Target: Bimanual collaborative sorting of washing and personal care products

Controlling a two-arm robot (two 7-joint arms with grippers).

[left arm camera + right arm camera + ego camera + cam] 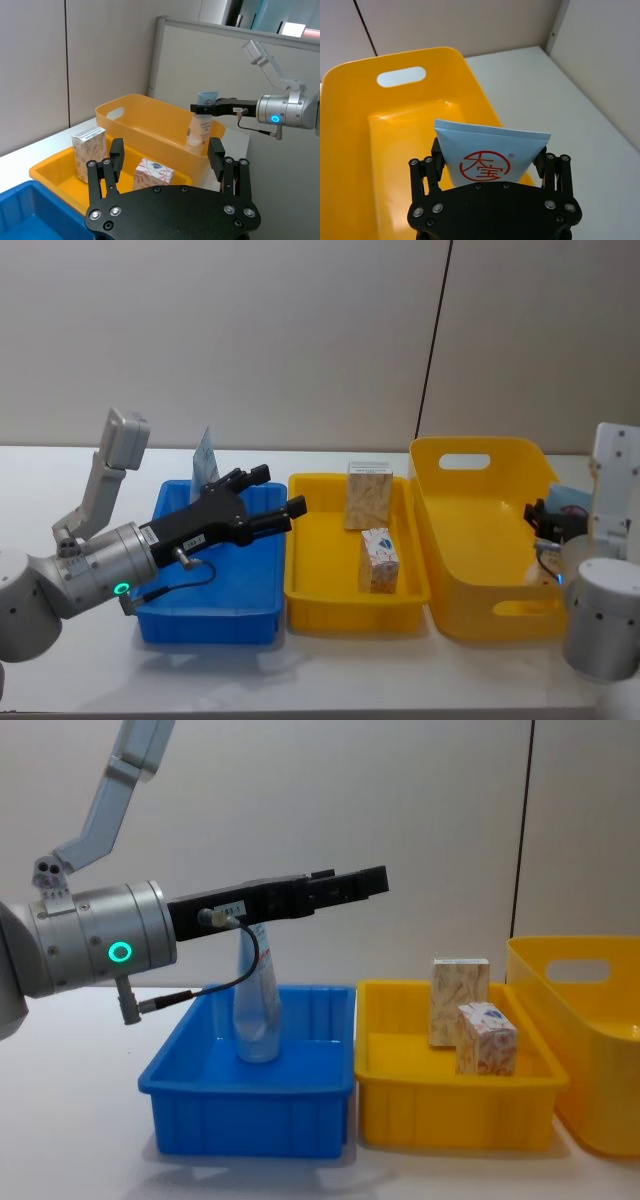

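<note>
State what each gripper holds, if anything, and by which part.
The right gripper is shut on the pale-blue tube, clamping just below its flat sealed end. The left gripper is open and holds nothing.

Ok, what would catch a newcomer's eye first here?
The right gripper grips a pale-blue tube with a red logo at the big yellow bin's right rim. The left gripper, fingers open, hangs over the blue bin, where another tube stands upright. Two patterned cartons stand in the middle yellow tray.
</note>
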